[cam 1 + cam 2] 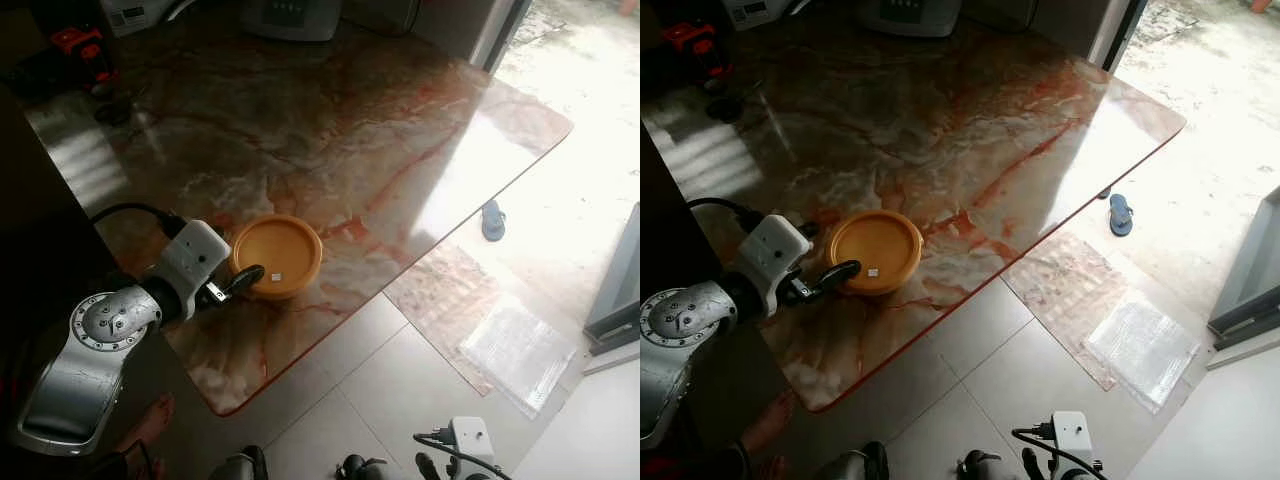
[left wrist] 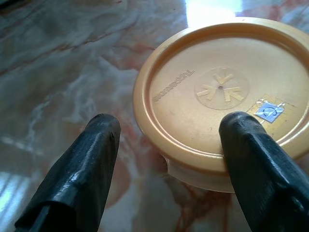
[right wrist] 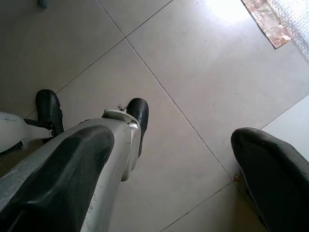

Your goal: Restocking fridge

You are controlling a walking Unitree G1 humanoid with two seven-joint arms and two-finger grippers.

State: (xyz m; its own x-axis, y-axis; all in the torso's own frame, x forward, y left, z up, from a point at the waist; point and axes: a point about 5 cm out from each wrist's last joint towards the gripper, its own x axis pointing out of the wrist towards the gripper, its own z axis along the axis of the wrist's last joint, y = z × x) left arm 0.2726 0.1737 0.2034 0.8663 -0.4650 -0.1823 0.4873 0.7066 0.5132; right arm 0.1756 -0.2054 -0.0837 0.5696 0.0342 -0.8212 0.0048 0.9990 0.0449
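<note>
A big marble-patterned desk [image 1: 330, 130], brown with red veins, takes up most of the head views, its near edge running diagonally above a pale tiled floor [image 1: 400, 400]. On the floor by the desk lies a reddish mat [image 1: 440, 290] with a clear plastic sheet [image 1: 515, 350] at its end, and further out a blue slipper [image 1: 492, 220] in bright daylight. At the far edge of the desk stand a grey appliance [image 1: 290, 18] and a red tool [image 1: 78, 42].

The left arm [image 1: 95, 345] reaches over the desk's near corner. The tub [image 1: 277, 256], a round orange container with its lid on, sits on the desk close to that near edge. A small silvery sticker [image 2: 269, 112] is stuck on the lid.

The left gripper [image 2: 169, 140] is at the tub's near rim with its fingers spread wide. One finger [image 2: 251, 145] overlaps the lid's edge beside the sticker; whether it touches cannot be told. The other finger [image 2: 91, 154] lies off to the side over bare desk. Nothing is clamped.

The right gripper [image 3: 169, 159] hangs low over the floor, its fingers wide apart and holding nothing, with the robot's black feet [image 3: 137, 113] below it.

A person's bare foot [image 1: 150, 420] shows on the floor under the left arm.
</note>
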